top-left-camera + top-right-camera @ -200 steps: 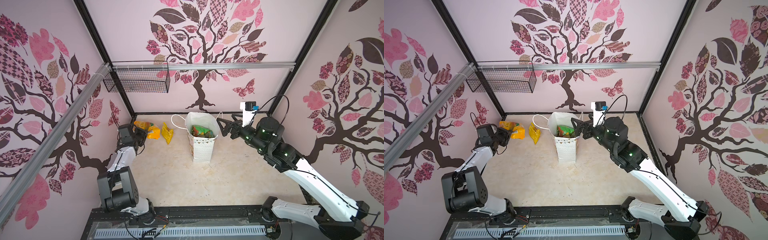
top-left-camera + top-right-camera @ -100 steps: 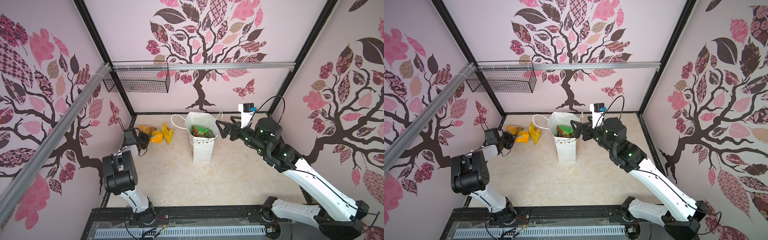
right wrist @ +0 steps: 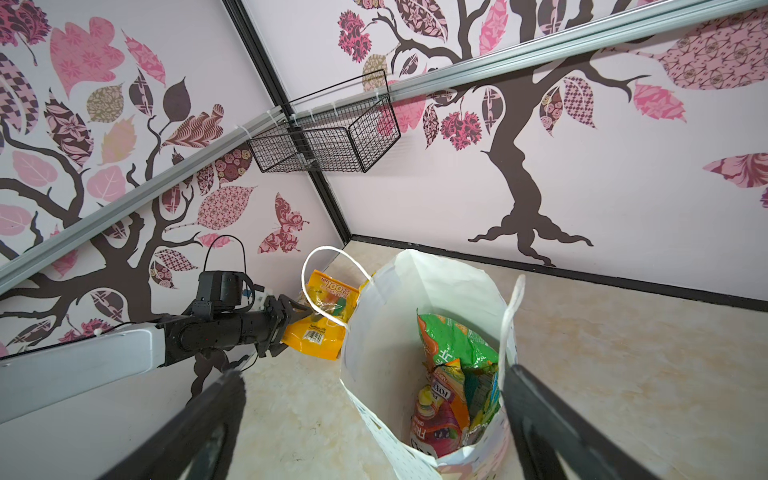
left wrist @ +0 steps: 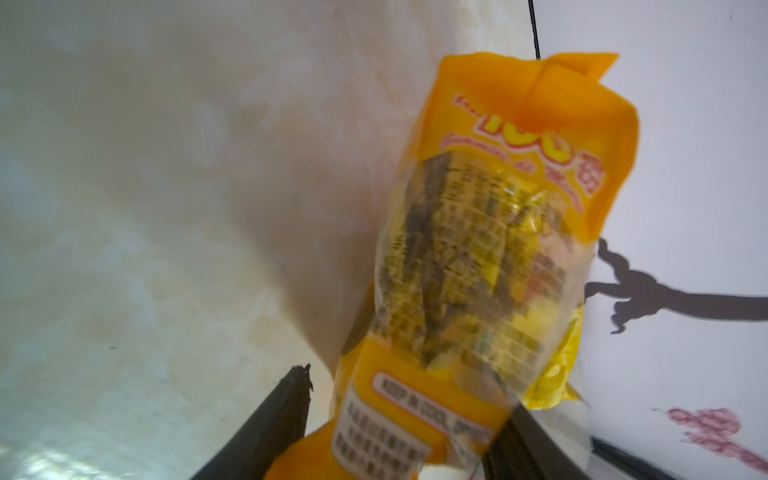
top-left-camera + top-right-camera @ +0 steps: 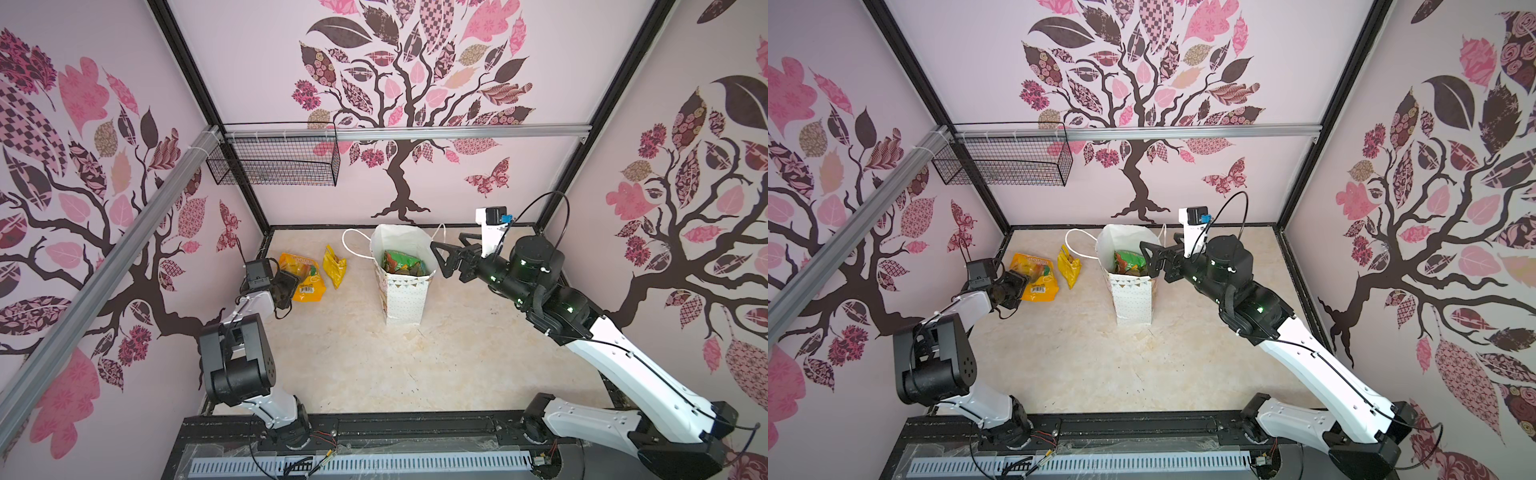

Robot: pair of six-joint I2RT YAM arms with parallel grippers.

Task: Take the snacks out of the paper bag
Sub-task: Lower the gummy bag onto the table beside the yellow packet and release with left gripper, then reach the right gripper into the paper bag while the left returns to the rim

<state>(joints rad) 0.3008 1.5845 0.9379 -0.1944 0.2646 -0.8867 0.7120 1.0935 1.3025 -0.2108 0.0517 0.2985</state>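
Observation:
The white paper bag (image 5: 405,291) (image 5: 1133,299) (image 3: 386,332) stands upright mid-table. Inside it are green, orange and red snacks (image 5: 401,262) (image 3: 453,353). To its left a small yellow packet (image 5: 334,266) (image 5: 1070,268) lies on the table, and an orange packet is just being let go above the table by my left gripper. My left gripper (image 5: 289,286) (image 4: 409,395) is open, its jaws spread on either side of the orange packet's near end. My right gripper (image 5: 446,245) (image 3: 372,372) hangs open just above the bag's right rim, holding nothing.
A black wire basket (image 5: 274,162) (image 3: 328,145) hangs on the back-left rail. The bag's white cord handles (image 5: 353,245) stick out to both sides. Patterned walls close in the table on three sides, and a black frame runs along the front.
My left gripper was shut and has opened around the orange packet, moving down toward the table. The right gripper has edged a little closer to the bag.

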